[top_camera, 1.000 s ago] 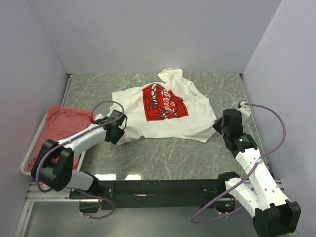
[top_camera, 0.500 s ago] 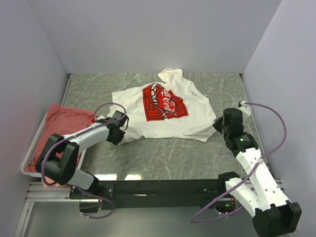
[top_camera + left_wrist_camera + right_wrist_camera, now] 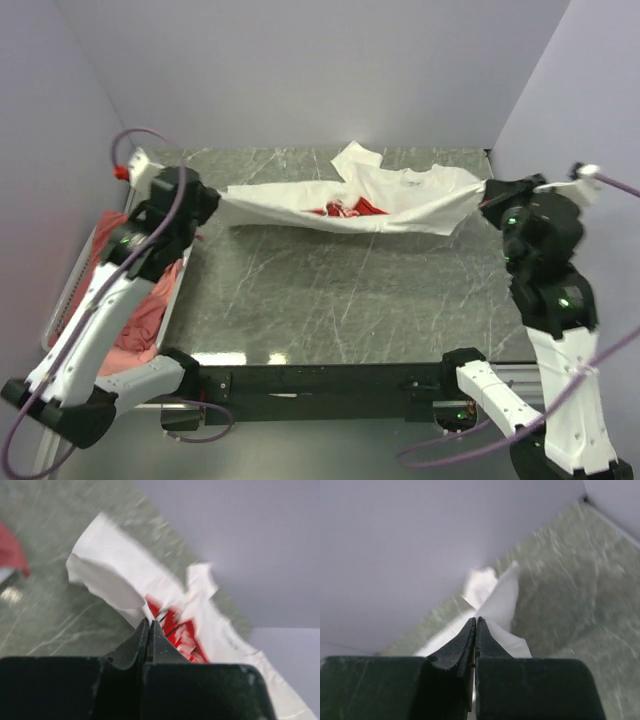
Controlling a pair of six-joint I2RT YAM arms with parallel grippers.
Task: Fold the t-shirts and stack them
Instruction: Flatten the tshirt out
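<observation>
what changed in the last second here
The left hand closed on the left corner of the white t-shirt; the right hand was already shut on the right corner. Both arms rose almost straight up, lifting the shirt so it hangs stretched between them. The pink shirts stayed in the basket at left.

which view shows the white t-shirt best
Top external: the white t-shirt hangs stretched between the left hand and right hand, seen end to end. The left wrist view shows a blurred stretch with the red print; the right wrist view shows only a white corner.
</observation>
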